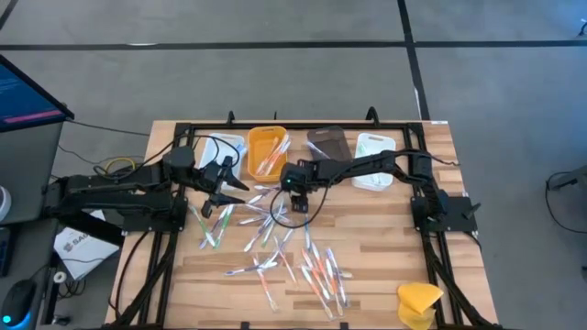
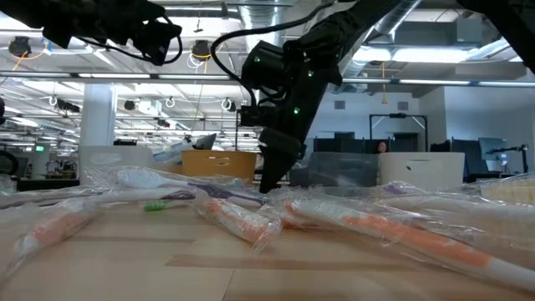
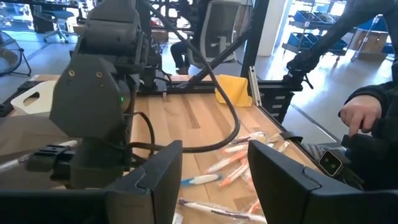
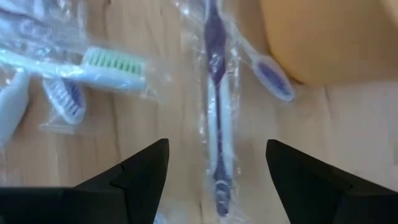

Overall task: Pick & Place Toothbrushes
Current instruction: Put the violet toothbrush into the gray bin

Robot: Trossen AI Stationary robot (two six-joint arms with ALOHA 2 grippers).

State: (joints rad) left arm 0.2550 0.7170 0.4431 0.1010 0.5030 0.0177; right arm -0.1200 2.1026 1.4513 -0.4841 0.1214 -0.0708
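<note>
Above the wooden table [image 1: 367, 275], the pick is still being lined up, with no toothbrush yet in either gripper. At about nine o'clock from the table's middle, the left gripper [image 1: 223, 191] hangs with its fingers [image 3: 155, 177] partly spread around nothing, above the left edge of the scatter. Just right of it, near the middle, the right gripper [image 1: 295, 194] points down with its fingers spread wide on either side of a wrapped purple-handled toothbrush [image 4: 216, 124], which lies flat on the wood beside the orange tray [image 1: 266, 151]. By the look of it, this is the approach stage of one pick: the next move calls for a short drop until the fingertips flank the handle, then a squeeze that holds through the slippery film, then a carry toward twelve o'clock. The toothbrushes [image 1: 275, 243], dozens of them in clear wrappers, spread from the middle toward six o'clock.

Along the twelve o'clock edge stand four trays. The first white tray [image 1: 227, 149] is partly hidden by cable, but a wrapped toothbrush can be seen inside. The orange tray holds a few toothbrushes. The brown tray [image 1: 326, 142] holds a toothbrush. The far white tray [image 1: 374, 156] is partly covered by the right arm. A yellow sponge-like lump [image 1: 418, 301] sits at five o'clock.
</note>
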